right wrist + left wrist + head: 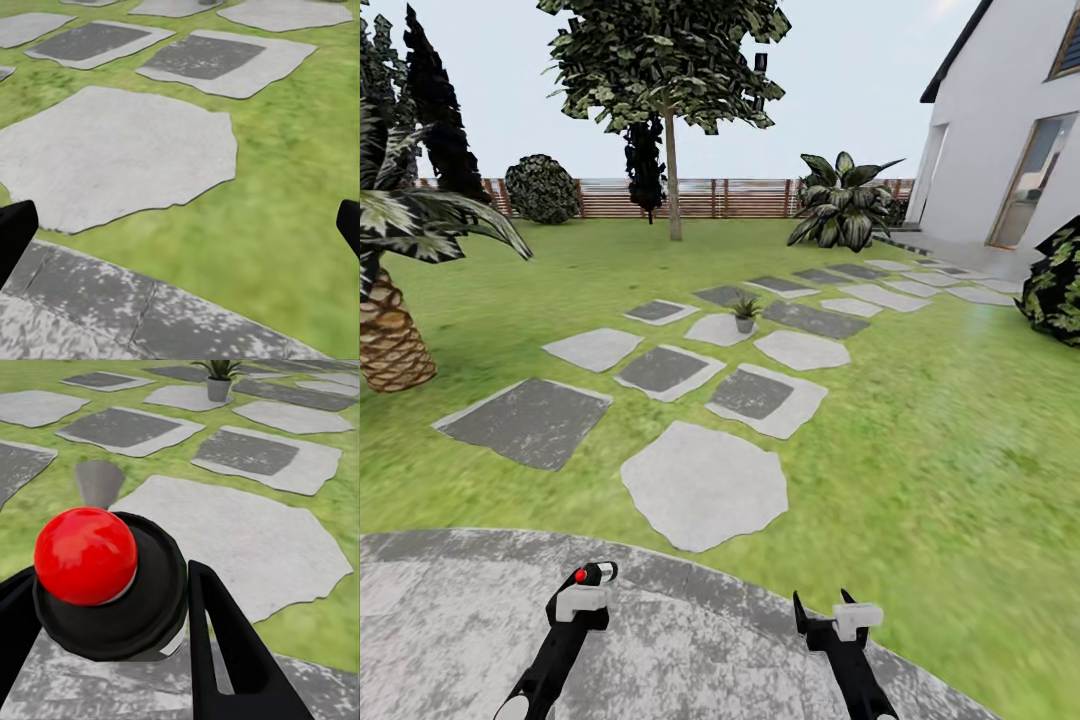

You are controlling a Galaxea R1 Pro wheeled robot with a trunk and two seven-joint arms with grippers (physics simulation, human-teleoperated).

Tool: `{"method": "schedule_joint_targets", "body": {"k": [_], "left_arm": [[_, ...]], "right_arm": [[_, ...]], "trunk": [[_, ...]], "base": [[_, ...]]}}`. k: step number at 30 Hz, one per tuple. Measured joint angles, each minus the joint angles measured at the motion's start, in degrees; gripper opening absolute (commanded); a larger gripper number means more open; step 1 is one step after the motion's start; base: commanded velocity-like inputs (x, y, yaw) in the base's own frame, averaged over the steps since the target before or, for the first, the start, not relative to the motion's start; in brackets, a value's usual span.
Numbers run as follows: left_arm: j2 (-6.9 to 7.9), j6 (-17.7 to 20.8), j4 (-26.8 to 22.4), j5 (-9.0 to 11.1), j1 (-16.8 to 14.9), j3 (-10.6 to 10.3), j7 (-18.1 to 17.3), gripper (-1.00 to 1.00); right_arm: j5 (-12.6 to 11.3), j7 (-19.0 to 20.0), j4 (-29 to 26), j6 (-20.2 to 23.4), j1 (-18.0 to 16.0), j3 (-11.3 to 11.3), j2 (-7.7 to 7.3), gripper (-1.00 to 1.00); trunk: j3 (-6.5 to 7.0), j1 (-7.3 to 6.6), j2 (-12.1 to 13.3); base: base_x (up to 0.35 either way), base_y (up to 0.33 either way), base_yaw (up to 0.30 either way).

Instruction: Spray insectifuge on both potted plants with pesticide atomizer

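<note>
My left gripper (pixel 586 590) is shut on the pesticide atomizer (pixel 596 574), low over the round grey patio (pixel 440 620). In the left wrist view the atomizer's dark round end with a red knob (pixel 86 555) sits between the black fingers (pixel 217 637). One potted plant (pixel 745 314), a small green rosette in a grey pot, stands on a pale stepping stone well ahead; the left wrist view has the potted plant (pixel 219 376) far off. My right gripper (pixel 823 610) is open and holds nothing, its fingertips (pixel 15 229) spread wide above the patio edge.
Grey and white stepping stones (pixel 705 485) cross the lawn ahead. A palm trunk (pixel 390 335) stands at the left, a tree (pixel 673 170) and a brown slatted fence (pixel 710 197) at the back, a broad-leaved shrub (pixel 845 210) and a white house (pixel 1010 130) at the right.
</note>
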Motion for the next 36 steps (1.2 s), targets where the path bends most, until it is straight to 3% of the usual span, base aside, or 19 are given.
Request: {"method": "schedule_joint_targets", "body": {"k": [36], "left_arm": [[-0.09,0.0,0.0,0.0,0.0,0.0,0.0,-1.0]], "right_arm": [[0.0,0.0,0.1,0.1,0.0,0.0,0.08,1.0]], "trunk": [[0.0,0.0,0.0]], "base": [[0.333,0.0,0.0]]}}
